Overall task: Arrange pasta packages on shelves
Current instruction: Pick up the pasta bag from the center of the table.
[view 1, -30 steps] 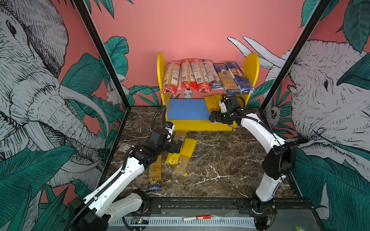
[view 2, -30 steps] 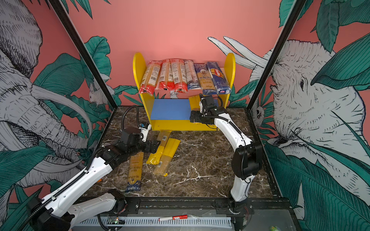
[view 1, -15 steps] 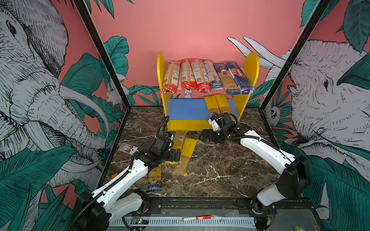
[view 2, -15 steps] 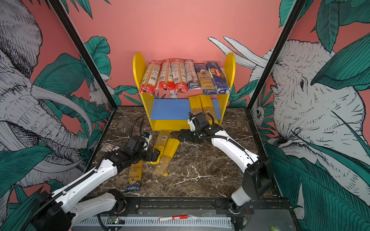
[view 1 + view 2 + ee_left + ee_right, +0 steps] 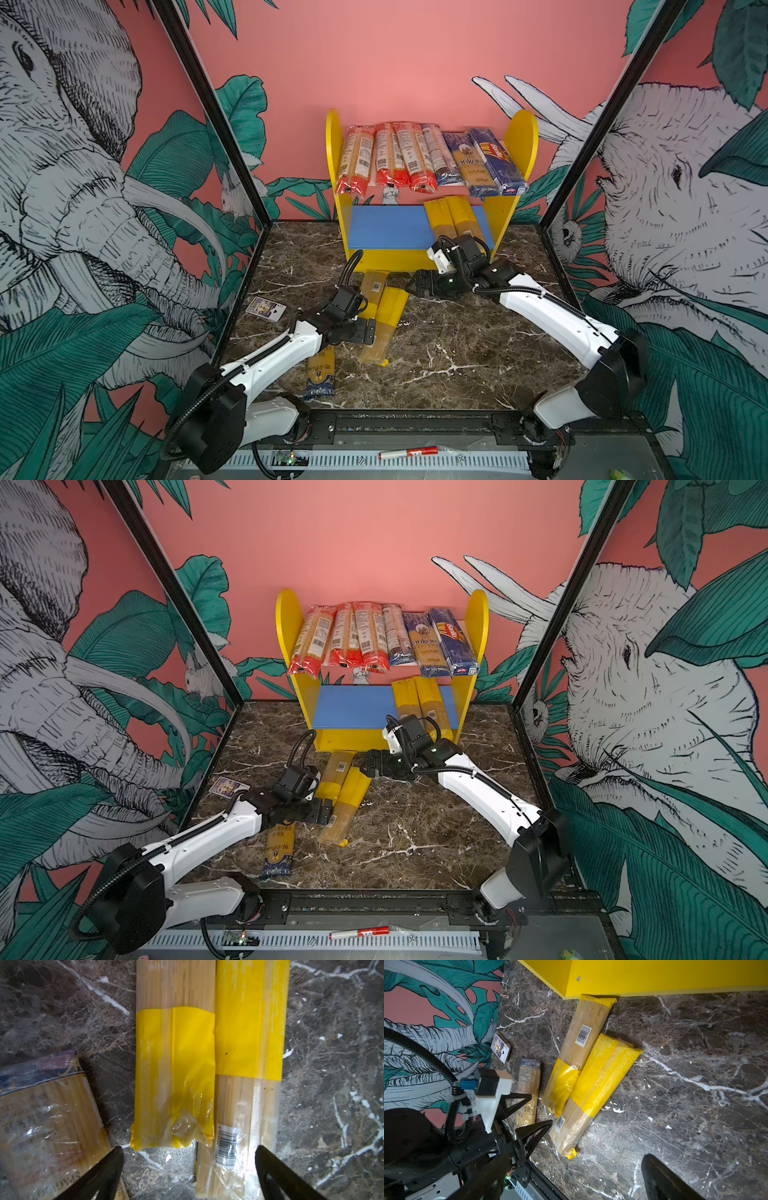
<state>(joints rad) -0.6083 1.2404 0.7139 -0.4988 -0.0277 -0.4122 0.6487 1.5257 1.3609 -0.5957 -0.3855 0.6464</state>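
Yellow wrappers fill my left wrist view: two half-yellow packs (image 5: 174, 1068) lie side by side, touching, on the marble floor (image 5: 332, 1064). My left claw (image 5: 188, 1148) hangs over their near ends with its jaws spread wide, grasping nothing. A second ago that claw sat higher and closer to the shelves (image 5: 419, 259); it has since dropped low and drawn back along the pair. Just beside it lies the blue-ended pack (image 5: 321, 372), its far end hidden under my left arm, in the same spot as before.

My right claw (image 5: 415, 284) has changed most. A second ago it was up at the blue lower board (image 5: 386, 226), right by the shelved yellow packs (image 5: 451, 216). Now it has pulled clear of the shelves and hovers high over the floor, near the far end of the floor pair, jaws released and empty. The shelved yellow packs stay where I left them, lying front to back on the right part of the blue board. The upper row (image 5: 409, 160) of six packs rests on the top board, unmoved.
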